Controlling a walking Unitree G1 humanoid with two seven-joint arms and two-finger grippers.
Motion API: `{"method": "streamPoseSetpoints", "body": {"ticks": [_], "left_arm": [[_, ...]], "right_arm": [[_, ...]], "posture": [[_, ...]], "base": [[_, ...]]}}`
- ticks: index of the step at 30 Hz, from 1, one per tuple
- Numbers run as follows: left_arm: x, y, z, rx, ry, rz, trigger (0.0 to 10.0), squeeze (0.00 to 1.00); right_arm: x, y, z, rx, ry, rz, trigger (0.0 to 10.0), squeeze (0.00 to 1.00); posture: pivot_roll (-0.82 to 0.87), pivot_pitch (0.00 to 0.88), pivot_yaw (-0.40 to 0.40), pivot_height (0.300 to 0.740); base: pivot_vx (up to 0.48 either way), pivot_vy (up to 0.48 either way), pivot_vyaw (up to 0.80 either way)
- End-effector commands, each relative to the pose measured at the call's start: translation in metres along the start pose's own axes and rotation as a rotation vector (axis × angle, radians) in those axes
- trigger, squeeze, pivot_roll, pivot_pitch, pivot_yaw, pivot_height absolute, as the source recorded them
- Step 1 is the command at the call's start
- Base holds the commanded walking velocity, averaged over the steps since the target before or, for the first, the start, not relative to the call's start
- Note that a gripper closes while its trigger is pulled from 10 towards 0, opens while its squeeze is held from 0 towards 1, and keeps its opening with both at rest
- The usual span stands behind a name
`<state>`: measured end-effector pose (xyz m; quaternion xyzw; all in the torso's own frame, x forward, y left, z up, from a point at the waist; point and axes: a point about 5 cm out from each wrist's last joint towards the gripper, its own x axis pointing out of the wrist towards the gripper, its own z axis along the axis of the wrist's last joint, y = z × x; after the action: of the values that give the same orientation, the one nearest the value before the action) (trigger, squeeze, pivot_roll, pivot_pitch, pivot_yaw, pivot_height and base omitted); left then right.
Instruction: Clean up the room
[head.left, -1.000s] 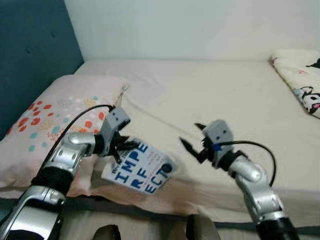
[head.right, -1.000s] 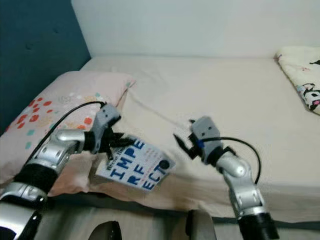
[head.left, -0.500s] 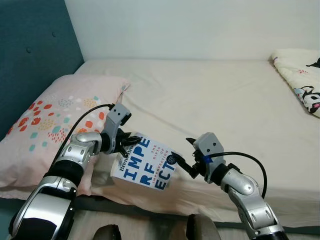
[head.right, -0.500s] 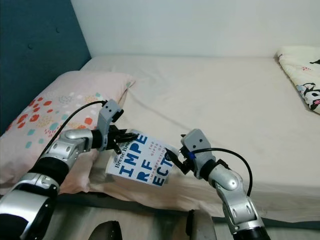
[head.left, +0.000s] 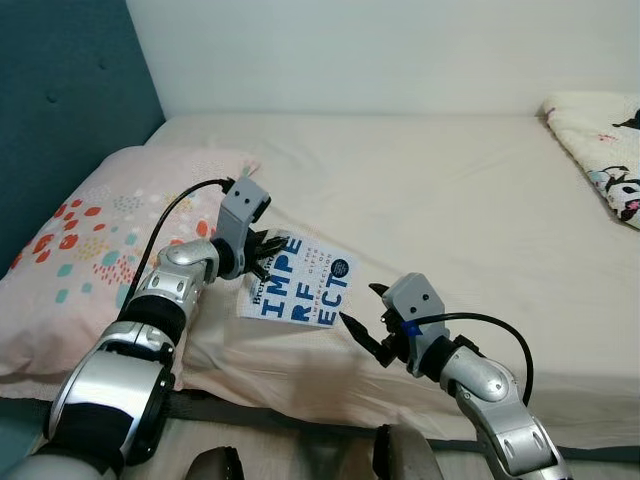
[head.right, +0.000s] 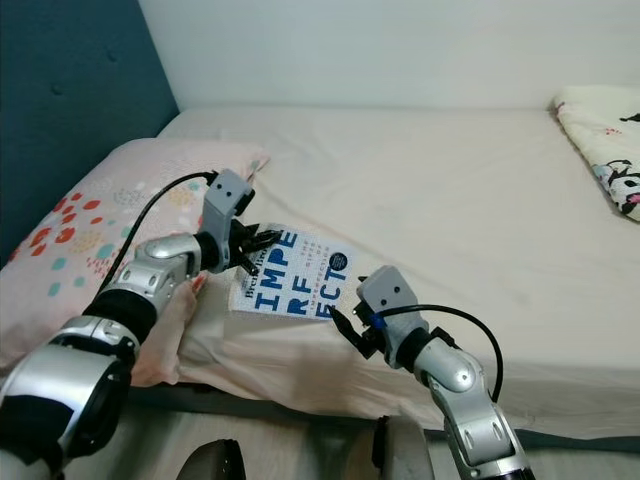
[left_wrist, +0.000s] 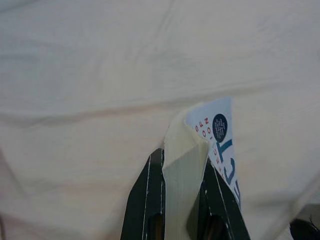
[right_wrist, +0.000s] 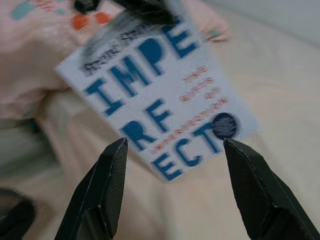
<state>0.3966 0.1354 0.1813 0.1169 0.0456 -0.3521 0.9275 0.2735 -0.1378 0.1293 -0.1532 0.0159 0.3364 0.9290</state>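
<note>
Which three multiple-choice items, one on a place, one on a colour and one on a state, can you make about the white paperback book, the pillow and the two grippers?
1. Where is the white paperback book with big block letters?
A. on the floor
B. over the cream bedsheet, next to the pink dotted pillow
C. against the white wall

2. What colour are the big letters on the book's cover?
A. blue
B. green
C. black

3. How does the left gripper stand?
A. open, away from the book
B. shut on the pillow
C. shut on the book

Answers:
1 B: the head views show the book over the sheet, beside the pillow.
2 A: the cover's large letters are blue.
3 C: the left wrist view shows both black fingers clamping the book's edge, while the right gripper is open, just short of the book.
</note>
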Motion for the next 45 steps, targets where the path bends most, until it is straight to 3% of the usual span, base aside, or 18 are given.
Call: {"method": "streamPoseSetpoints", "body": {"ticks": [1,3,4,10,14,26,28,29,30,31,32,33,37,45], "left_arm": [[0.000,0.000,0.000,0.021,0.012,-0.021,0.4,0.00],[0.000,-0.002,-0.002,0.029,0.025,-0.049,0.9,0.00],[-0.001,-0.004,-0.005,0.029,0.040,-0.080,0.0,0.00],[-0.002,-0.006,-0.011,0.013,0.072,-0.133,0.0,0.00],[-0.005,-0.006,-0.022,0.048,0.156,-0.141,0.0,0.00],[0.000,-0.008,-0.019,0.161,0.197,-0.121,0.0,0.00],[0.001,-0.009,-0.018,0.189,0.198,-0.126,0.5,0.00],[0.003,-0.010,-0.017,0.217,0.201,-0.130,2.5,0.00],[0.003,-0.010,-0.017,0.217,0.201,-0.130,2.5,0.00],[0.004,-0.011,-0.015,0.251,0.204,-0.131,6.1,0.00],[0.004,-0.011,-0.015,0.251,0.204,-0.131,6.1,0.00],[0.005,-0.012,-0.014,0.281,0.204,-0.129,10.0,0.00],[0.009,-0.014,-0.007,0.361,0.190,-0.123,10.0,0.00],[0.013,-0.016,-0.001,0.392,0.185,-0.132,10.0,0.00]], "right_arm": [[0.000,0.008,0.000,0.024,0.004,0.052,10.0,0.00],[-0.003,0.015,-0.004,0.027,0.040,0.113,10.0,0.00],[-0.006,0.022,-0.012,0.040,0.100,0.167,10.0,0.00],[-0.015,0.035,-0.029,0.065,0.225,0.265,10.0,0.00],[-0.023,0.042,-0.039,0.086,0.308,0.321,10.0,0.00],[-0.025,0.038,-0.036,0.091,0.332,0.306,10.0,0.00],[-0.025,0.038,-0.036,0.092,0.334,0.303,10.0,0.00],[-0.025,0.038,-0.036,0.091,0.337,0.303,10.0,0.00],[-0.025,0.038,-0.036,0.091,0.337,0.303,10.0,0.00],[-0.025,0.038,-0.036,0.091,0.339,0.302,10.0,0.00],[-0.025,0.038,-0.036,0.091,0.339,0.302,10.0,0.00],[-0.025,0.038,-0.036,0.090,0.341,0.302,10.0,0.00],[-0.025,0.038,-0.036,0.088,0.341,0.294,10.0,0.00],[-0.025,0.037,-0.035,0.088,0.342,0.288,10.0,0.00]], "posture": [[-0.05,0.145,0.031,0.579],[-0.05,0.146,0.031,0.579],[-0.05,0.149,0.031,0.579],[-0.05,0.153,0.030,0.579],[-0.06,0.160,0.023,0.579],[-0.07,0.171,0.028,0.579],[-0.07,0.171,0.029,0.579],[-0.07,0.173,0.029,0.579],[-0.07,0.173,0.029,0.579],[-0.06,0.172,0.031,0.579],[-0.06,0.172,0.031,0.579],[-0.06,0.172,0.031,0.579],[-0.07,0.171,0.035,0.579],[-0.07,0.169,0.041,0.579]], "base": [[0.000,0.000,0.00],[0.000,0.000,0.00],[0.000,0.000,0.00],[0.000,0.000,0.00],[0.000,0.000,0.00],[0.000,0.000,0.00],[0.000,0.000,0.00],[0.000,0.000,0.00],[0.000,0.000,0.00],[0.000,0.000,0.00],[0.000,0.000,0.00],[0.000,0.000,0.00],[0.000,0.000,0.00],[0.000,0.000,0.00]]}}
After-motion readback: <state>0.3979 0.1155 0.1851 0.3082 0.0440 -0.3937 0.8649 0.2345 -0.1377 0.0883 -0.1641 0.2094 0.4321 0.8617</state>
